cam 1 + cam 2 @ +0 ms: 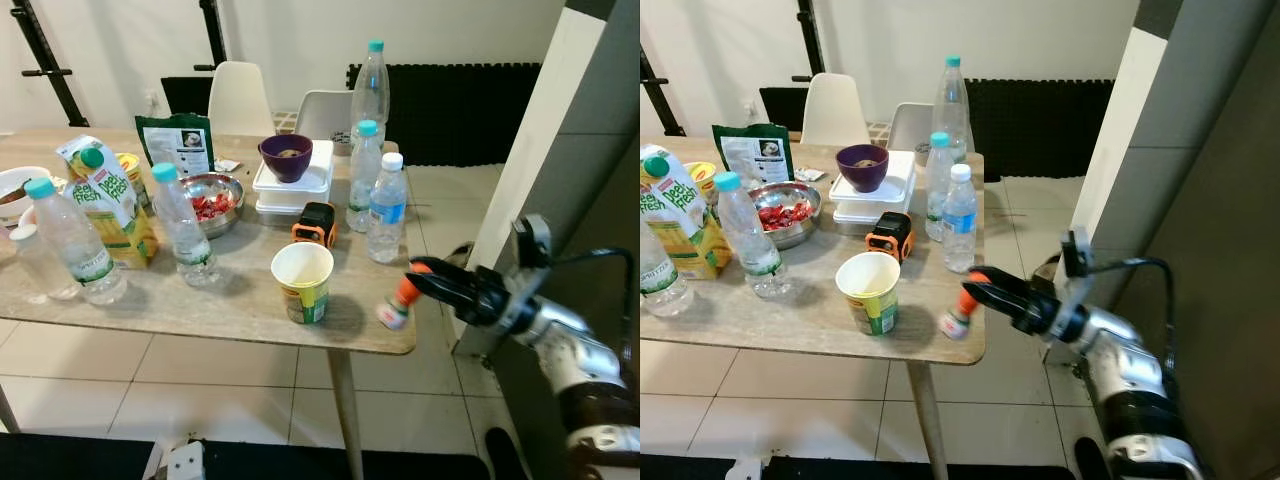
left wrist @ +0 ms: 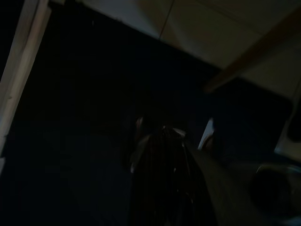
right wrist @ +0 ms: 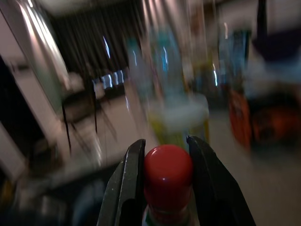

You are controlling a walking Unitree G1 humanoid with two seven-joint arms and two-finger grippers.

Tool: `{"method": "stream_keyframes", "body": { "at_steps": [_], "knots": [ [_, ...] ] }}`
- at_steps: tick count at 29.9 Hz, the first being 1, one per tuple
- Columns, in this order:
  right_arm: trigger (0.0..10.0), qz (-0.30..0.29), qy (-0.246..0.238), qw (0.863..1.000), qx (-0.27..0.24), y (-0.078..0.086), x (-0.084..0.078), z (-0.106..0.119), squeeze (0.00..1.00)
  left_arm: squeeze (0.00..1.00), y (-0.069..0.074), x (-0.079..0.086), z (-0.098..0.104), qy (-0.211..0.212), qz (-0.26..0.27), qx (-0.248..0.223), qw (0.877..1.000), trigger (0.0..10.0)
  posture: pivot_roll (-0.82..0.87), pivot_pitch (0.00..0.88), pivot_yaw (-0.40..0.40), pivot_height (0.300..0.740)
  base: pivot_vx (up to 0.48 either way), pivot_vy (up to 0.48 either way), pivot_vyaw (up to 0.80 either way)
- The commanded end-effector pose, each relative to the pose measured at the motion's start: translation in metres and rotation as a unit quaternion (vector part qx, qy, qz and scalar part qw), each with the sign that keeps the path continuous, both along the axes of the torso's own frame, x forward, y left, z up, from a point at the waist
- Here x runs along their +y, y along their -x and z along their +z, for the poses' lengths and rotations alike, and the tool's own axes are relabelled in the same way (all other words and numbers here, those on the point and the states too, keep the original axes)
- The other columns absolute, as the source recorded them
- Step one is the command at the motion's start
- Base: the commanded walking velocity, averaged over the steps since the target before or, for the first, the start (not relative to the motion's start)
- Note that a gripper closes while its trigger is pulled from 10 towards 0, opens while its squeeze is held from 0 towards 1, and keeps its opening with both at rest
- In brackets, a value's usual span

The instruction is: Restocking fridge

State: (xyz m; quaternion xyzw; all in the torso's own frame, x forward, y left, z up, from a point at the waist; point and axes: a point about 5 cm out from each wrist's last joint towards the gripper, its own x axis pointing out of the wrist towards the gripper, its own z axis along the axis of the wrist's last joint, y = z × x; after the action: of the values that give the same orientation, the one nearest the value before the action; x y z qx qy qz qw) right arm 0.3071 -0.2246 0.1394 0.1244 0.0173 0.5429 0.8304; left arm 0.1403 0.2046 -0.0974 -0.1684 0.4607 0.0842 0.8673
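Observation:
A small bottle with an orange-red cap (image 1: 398,300) hangs in the air over the table's right front corner. My right gripper (image 1: 424,273) reaches in from the right and is shut on the bottle's cap end. In the right wrist view the red cap (image 3: 168,172) sits squeezed between the two black fingers (image 3: 128,188). My left arm hangs idle; its wrist view is very dark.
The wooden table (image 1: 200,310) holds a paper cup (image 1: 303,281), several water bottles (image 1: 385,208), a juice carton (image 1: 108,200), a metal bowl (image 1: 212,200), white boxes with a purple bowl (image 1: 287,157), and an orange tape measure (image 1: 315,222). A tall grey panel (image 1: 590,200) stands at right.

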Motion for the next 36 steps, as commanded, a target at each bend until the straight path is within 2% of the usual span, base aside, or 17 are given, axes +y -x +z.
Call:
{"method": "stream_keyframes", "body": {
  "at_steps": [1, 5, 7, 8, 10, 12, 14, 17, 19, 20, 21, 22, 24, 27, 30, 33, 36],
  "knots": [
    [10.0, -0.002, 0.012, 1.000, 0.004, 0.003, -0.005, -0.004, 0.00, 0.00, 0.006, -0.001, -0.002, 0.004, 0.000, 0.011, 1.000, 10.0, 0.02, 0.000, -0.008, 0.740, 0.000, 0.000, 0.00],
    [10.0, -0.036, 0.048, 0.997, 0.040, 0.023, -0.044, -0.009, 0.00, 0.00, 0.007, 0.002, -0.002, 0.001, -0.003, 0.014, 1.000, 10.0, 0.02, 0.000, -0.007, 0.740, 0.000, 0.000, 0.00],
    [10.0, -0.035, 0.063, 0.996, 0.060, 0.029, -0.049, -0.015, 0.00, 0.00, 0.007, 0.003, -0.002, 0.000, -0.004, 0.014, 1.000, 10.0, 0.02, 0.000, -0.007, 0.740, 0.000, 0.000, 0.00],
    [10.0, -0.051, 0.119, 0.985, 0.111, 0.037, -0.058, -0.034, 0.00, 0.00, 0.006, 0.003, -0.002, -0.001, -0.005, 0.014, 1.000, 10.0, 0.02, 0.000, -0.009, 0.740, 0.000, 0.000, 0.00],
    [10.0, -0.067, 0.144, 0.978, 0.134, 0.040, -0.062, -0.045, 0.00, 0.00, 0.006, 0.004, -0.002, -0.001, -0.006, 0.013, 1.000, 10.0, 0.02, 0.000, -0.009, 0.740, 0.000, 0.000, 0.00],
    [10.0, -0.120, 0.210, 0.951, 0.190, 0.048, -0.067, -0.077, 0.00, 0.00, 0.005, 0.003, -0.002, -0.001, -0.007, 0.013, 1.000, 10.0, 0.01, 0.000, -0.011, 0.740, 0.000, 0.000, 0.00],
    [10.0, -0.185, 0.239, 0.929, 0.215, 0.052, -0.068, -0.098, 0.00, 0.00, 0.005, 0.002, -0.002, -0.001, -0.009, 0.013, 1.000, 10.0, 0.02, 0.000, -0.015, 0.740, 0.000, 0.000, 0.00],
    [10.0, -0.253, 0.257, 0.902, 0.237, 0.054, -0.066, -0.116, 0.00, 0.00, 0.005, 0.001, -0.002, -0.001, -0.010, 0.013, 1.000, 10.0, 0.02, 0.000, -0.015, 0.740, 0.000, 0.000, 0.00],
    [10.0, -0.296, 0.284, 0.876, 0.252, 0.059, -0.063, -0.131, 0.00, 0.00, 0.005, 0.001, -0.002, -0.001, -0.013, 0.014, 1.000, 10.0, 0.02, 0.000, -0.018, 0.740, 0.000, 0.000, 0.00],
    [10.0, -0.296, 0.284, 0.876, 0.252, 0.059, -0.063, -0.131, 0.00, 0.00, 0.005, 0.001, -0.002, -0.001, -0.013, 0.014, 1.000, 10.0, 0.02, 0.000, -0.018, 0.740, 0.000, 0.000, 0.00],
    [10.0, -0.361, 0.287, 0.840, 0.287, 0.068, -0.057, -0.150, 0.00, 0.00, 0.006, 0.000, -0.002, -0.002, -0.014, 0.015, 1.000, 10.0, 0.02, 0.000, -0.020, 0.740, 0.000, 0.000, 0.00],
    [10.0, -0.361, 0.287, 0.840, 0.287, 0.068, -0.057, -0.150, 0.00, 0.00, 0.006, 0.000, -0.002, -0.002, -0.014, 0.015, 1.000, 10.0, 0.02, 0.000, -0.020, 0.740, 0.000, 0.000, 0.00],
    [10.0, -0.400, 0.287, 0.813, 0.312, 0.078, -0.050, -0.165, 0.00, 0.00, 0.006, 0.000, -0.002, -0.003, -0.014, 0.016, 1.000, 10.0, 0.02, 0.000, -0.020, 0.740, 0.000, 0.000, 0.00],
    [10.0, -0.445, 0.267, 0.784, 0.340, 0.089, -0.042, -0.179, 0.00, 0.00, 0.006, 0.001, -0.002, -0.005, -0.014, 0.015, 1.000, 10.0, 0.02, 0.000, -0.019, 0.740, 0.000, 0.000, 0.00],
    [10.0, -0.465, 0.249, 0.773, 0.353, 0.092, -0.039, -0.183, 0.00, 0.00, 0.005, 0.001, -0.002, -0.006, -0.014, 0.015, 1.000, 10.0, 0.02, 0.000, -0.017, 0.740, 0.000, 0.000, 0.00],
    [10.0, -0.510, 0.227, 0.734, 0.388, 0.104, -0.033, -0.195, 0.00, 0.00, 0.007, 0.004, -0.002, -0.010, -0.014, 0.017, 1.000, 10.0, 0.02, 0.000, -0.021, 0.740, 0.000, 0.000, 0.00],
    [10.0, -0.511, 0.248, 0.720, 0.397, 0.111, -0.028, -0.201, 0.00, 0.00, 0.008, 0.005, -0.002, -0.012, -0.013, 0.019, 1.000, 10.0, 0.02, 0.000, -0.022, 0.740, 0.000, 0.000, 0.00]
  ]
}}
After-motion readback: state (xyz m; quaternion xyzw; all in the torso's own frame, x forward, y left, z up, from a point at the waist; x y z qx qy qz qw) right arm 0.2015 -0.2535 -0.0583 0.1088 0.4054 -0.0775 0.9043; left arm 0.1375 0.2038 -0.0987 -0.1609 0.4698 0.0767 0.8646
